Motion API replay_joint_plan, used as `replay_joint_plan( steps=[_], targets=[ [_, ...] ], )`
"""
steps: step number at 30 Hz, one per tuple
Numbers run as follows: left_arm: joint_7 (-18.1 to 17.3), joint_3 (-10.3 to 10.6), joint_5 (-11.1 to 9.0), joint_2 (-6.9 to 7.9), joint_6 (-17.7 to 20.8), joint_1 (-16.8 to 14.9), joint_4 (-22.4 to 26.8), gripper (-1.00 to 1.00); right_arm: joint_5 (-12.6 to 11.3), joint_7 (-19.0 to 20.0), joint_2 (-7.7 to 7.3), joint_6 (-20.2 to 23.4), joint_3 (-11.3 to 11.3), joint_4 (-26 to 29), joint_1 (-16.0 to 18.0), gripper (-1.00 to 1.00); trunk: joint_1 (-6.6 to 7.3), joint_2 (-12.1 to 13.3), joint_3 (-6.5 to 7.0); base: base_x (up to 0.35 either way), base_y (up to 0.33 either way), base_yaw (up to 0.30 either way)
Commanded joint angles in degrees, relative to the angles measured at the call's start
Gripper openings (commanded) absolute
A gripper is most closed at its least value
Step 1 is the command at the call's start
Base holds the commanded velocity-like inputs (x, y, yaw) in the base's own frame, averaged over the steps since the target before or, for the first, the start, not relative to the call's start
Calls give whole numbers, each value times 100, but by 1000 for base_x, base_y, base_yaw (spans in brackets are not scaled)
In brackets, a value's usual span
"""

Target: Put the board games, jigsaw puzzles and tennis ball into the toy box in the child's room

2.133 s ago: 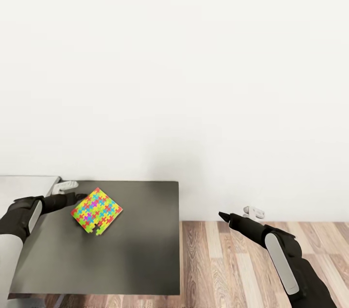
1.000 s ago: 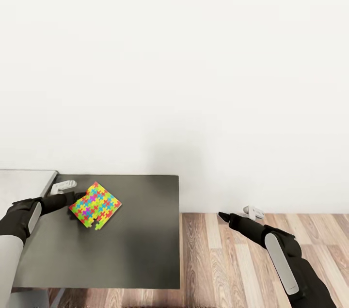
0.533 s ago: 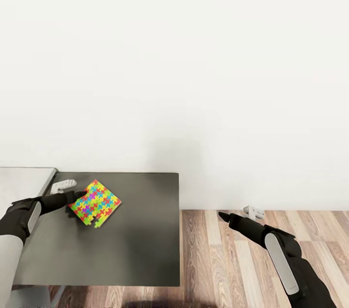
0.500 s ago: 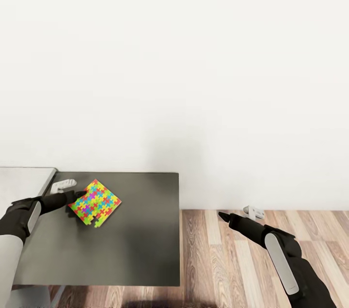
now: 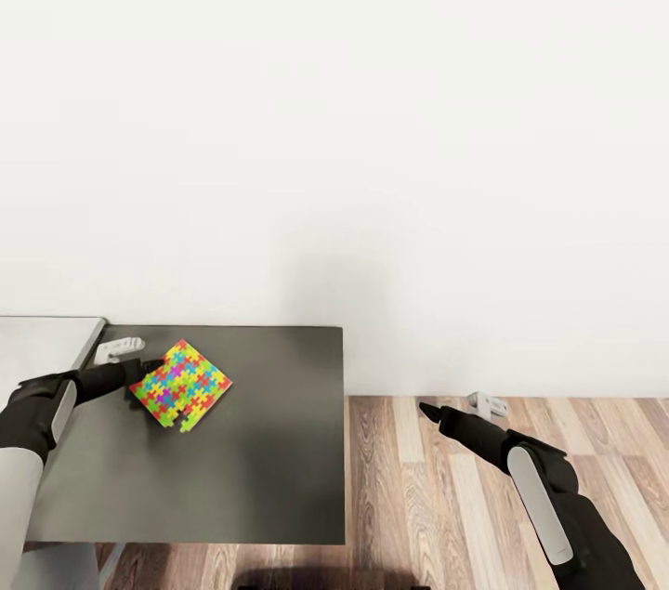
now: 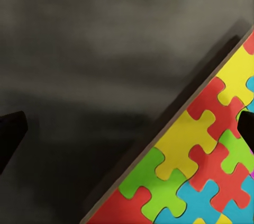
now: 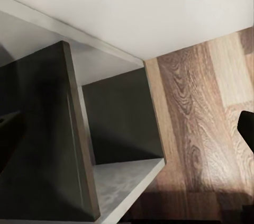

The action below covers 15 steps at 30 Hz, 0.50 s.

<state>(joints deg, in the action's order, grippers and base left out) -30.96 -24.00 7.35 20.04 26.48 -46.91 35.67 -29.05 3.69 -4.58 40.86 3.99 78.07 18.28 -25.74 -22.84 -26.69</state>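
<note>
A multicoloured jigsaw puzzle (image 5: 182, 384) lies flat on the dark table (image 5: 260, 460), near its far left corner. My left gripper (image 5: 146, 369) sits at the puzzle's left corner. In the left wrist view that gripper (image 6: 127, 128) is open, its black fingertips (image 6: 10, 135) spread wide, and the puzzle's (image 6: 196, 173) edge runs diagonally between them. My right gripper (image 5: 427, 411) hangs over the wooden floor to the right of the table, and its wrist view shows it open (image 7: 127, 128) with nothing between the fingers. The toy box, board games, second puzzle and tennis ball are out of view.
A light grey surface (image 5: 42, 337) adjoins the table on the left. A white wall (image 5: 372, 153) rises behind. Wooden floor (image 5: 437, 516) lies right of the table's edge. The right wrist view looks at a dark panel (image 7: 42, 144) and grey ledge (image 7: 121, 181) above floorboards.
The whole head view has shifted, so the table and puzzle sit higher in the picture. The left gripper stays at the puzzle's corner; the right arm holds still.
</note>
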Motion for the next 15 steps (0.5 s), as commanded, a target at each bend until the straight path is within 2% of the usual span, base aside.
replay_joint_plan(
  steps=[1,8,15],
  targets=[
    [-59,-29,95,-9,24,-2,-304,100,23,36,1,22,9,5,3,100,-5,-8,-11,0,0,0],
    [-59,-29,98,-9,24,-2,-304,100,23,36,1,-12,6,7,1,100,-5,-8,-14,0,-38,0],
    [-80,-26,100,-9,24,-2,-301,100,23,36,1,-16,6,7,0,100,-5,-8,-14,0,-172,0]
  ],
)
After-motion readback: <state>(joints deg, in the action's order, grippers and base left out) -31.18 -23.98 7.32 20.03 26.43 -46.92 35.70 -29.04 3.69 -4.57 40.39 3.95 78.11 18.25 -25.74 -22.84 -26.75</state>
